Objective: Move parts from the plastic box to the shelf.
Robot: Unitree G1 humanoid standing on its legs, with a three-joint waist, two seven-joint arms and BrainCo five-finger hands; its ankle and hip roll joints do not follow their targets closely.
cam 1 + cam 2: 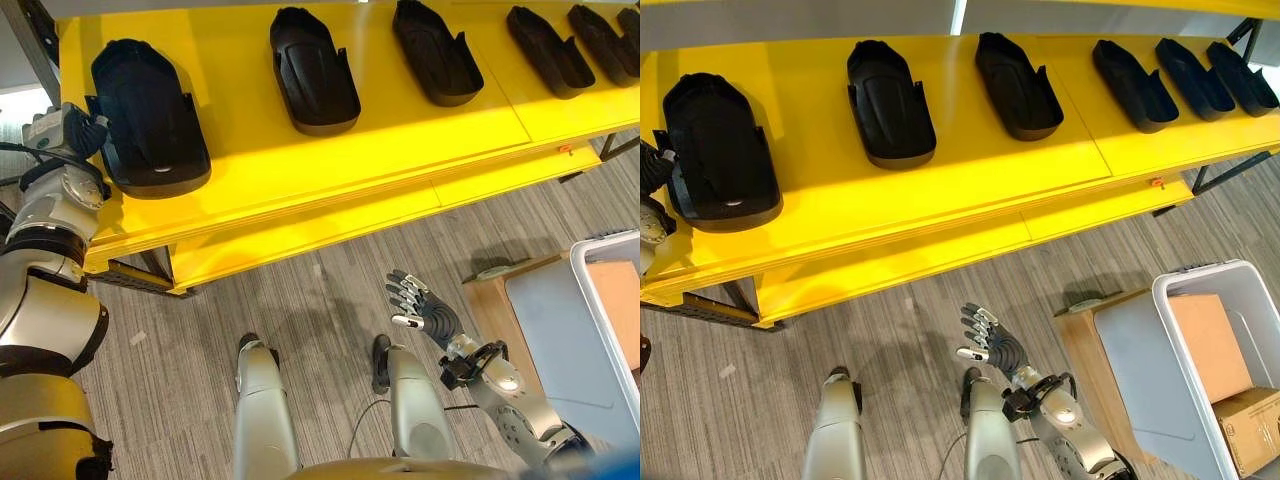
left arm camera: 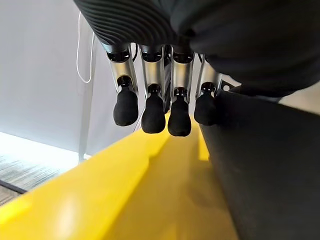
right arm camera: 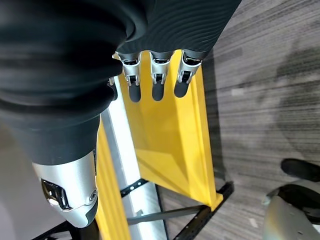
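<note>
Several black moulded parts lie in a row on the yellow shelf [image 1: 400, 150]. The leftmost part [image 1: 150, 115] sits near the shelf's left end. My left hand [image 1: 72, 130] rests against that part's left side; in the left wrist view its fingers [image 2: 152, 107] hang straight beside the part's black wall [image 2: 270, 165]. My right hand [image 1: 425, 310] is low over the carpet in front of the shelf, open and holding nothing, fingers [image 3: 157, 82] straight. The white plastic box [image 1: 1200, 272] stands on the floor at the right.
Cardboard boxes [image 1: 1210, 340] lie inside the plastic box. A low wooden platform [image 1: 1080, 330] sits against the box's left side. A lower yellow shelf board [image 1: 300, 235] juts out below the top one, on dark metal legs [image 1: 135, 275].
</note>
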